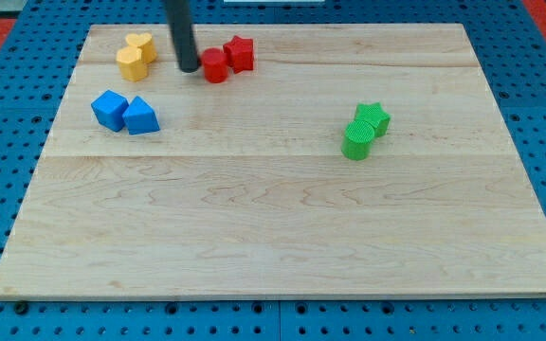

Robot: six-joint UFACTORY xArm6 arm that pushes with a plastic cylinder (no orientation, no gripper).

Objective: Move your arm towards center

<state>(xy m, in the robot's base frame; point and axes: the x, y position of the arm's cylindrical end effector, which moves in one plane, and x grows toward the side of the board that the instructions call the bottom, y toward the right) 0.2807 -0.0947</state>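
Rod tip (189, 68) sits beside a red cylindrical block (215, 65) at the pale wooden board's (273, 237) top; no gripper fitted; centre lies well below-right, unreached.

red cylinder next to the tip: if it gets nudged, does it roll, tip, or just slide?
Probably slides: the red cylinder stands upright on its flat end on the smooth wooden board. It looks squat, so tipping seems unlikely. My tip sits just left of it; a push may drive it into the red star.

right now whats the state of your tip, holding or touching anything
My tip: a bare rod, holding nothing, just left of the red cylinder; contact cannot be told.
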